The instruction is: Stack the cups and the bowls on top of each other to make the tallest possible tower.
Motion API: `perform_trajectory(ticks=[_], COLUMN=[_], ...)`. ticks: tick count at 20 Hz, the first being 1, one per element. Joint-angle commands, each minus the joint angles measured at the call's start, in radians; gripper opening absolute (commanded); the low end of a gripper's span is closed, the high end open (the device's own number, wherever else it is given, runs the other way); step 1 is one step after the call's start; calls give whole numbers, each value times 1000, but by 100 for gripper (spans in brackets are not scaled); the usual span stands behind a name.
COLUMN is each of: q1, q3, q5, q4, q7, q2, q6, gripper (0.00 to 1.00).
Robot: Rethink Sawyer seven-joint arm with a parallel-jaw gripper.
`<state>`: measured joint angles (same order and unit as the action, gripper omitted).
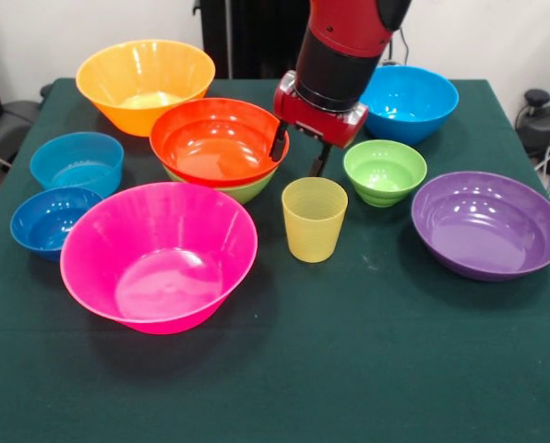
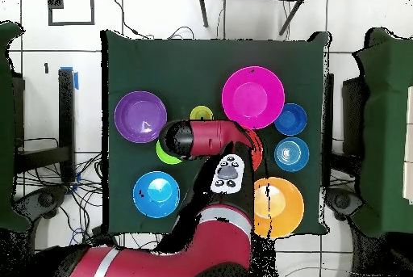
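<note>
Your gripper (image 1: 299, 155) hangs with its two black fingers spread and empty, just behind the yellow cup (image 1: 314, 219) and between the red-orange bowl (image 1: 218, 140) and the small green bowl (image 1: 384, 172). You can read no writing or brand on any piece. Count one cup, upright on the green table (image 1: 367, 369), and nine bowls. The red-orange bowl sits nested in a medium green bowl (image 1: 247, 191), the only stack so far. Around them stand singly an orange bowl (image 1: 146, 85), a large pink bowl (image 1: 159, 255), a purple bowl (image 1: 488, 224), and three blue ones: a large blue bowl (image 1: 410, 101), a light-blue bowl (image 1: 77, 162) and a dark blue bowl (image 1: 50, 221).
</note>
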<state>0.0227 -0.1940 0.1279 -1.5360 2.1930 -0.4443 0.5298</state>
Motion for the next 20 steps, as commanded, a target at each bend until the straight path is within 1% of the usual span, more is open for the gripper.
perform_trajectory(ticks=[1,8,14,20], q1=[-7,16,19,44], q3=[80,110,105,135], q5=[72,58,59,48], q4=[40,34,51,56], q7=[-63,-82,-103,-134], q2=[35,19,4,-14], q6=[77,103,178,235], gripper=[100,100,100,100])
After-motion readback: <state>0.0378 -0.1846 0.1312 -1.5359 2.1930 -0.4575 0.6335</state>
